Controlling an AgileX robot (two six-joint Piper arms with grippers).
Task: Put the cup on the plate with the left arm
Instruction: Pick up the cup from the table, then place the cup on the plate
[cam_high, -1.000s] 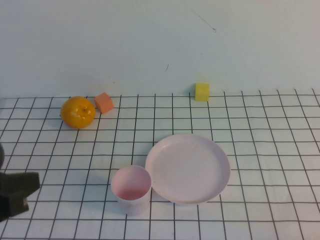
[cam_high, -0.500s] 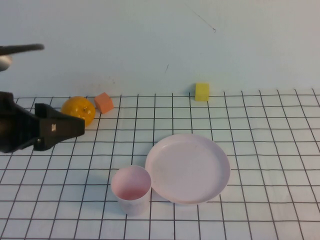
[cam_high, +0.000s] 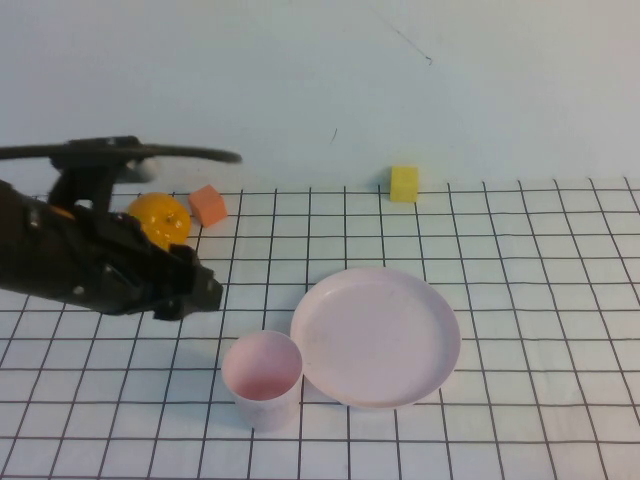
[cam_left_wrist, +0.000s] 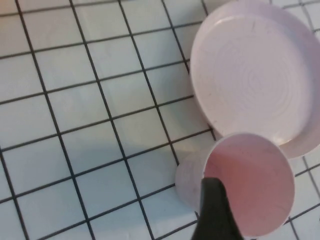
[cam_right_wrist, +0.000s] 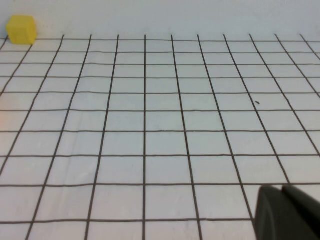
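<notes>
Pink plastic is the nearest thing on the gridded surface (cam_high: 520, 250): the cup (cam_high: 262, 379) stands upright close to the front edge, with its mouth open upward. It is a small pale tumbler with straight sides and no handle, pinker inside than outside, and nothing is in it. Just beside it, toward the robot's right and a little farther back, lies the plate (cam_high: 376, 336), round, shallow, with a raised rim and much wider than the cup; the two rims look almost touching (in the left wrist view the cup (cam_left_wrist: 240, 185) overlaps the plate (cam_left_wrist: 250, 75) at its edge). The plate is bare, so the task is not yet done.

Farther back and to the robot's left hangs the left tool (cam_high: 190, 290), above the surface and short of the cup, pointing toward it. Its fingers stand wide apart and hold nothing; one dark finger (cam_left_wrist: 212, 210) shows in the left wrist view just over the cup's rim. I judge that it is opened this wide so that it can go around the cup's wall.

The right tool (cam_right_wrist: 287, 212) shows only as a dark corner in its own view, and it is shut.

At the far edge sit an orange (cam_high: 158, 222), an orange block (cam_high: 208, 205) and a yellow cube (cam_high: 404, 184), well apart from the cup.
</notes>
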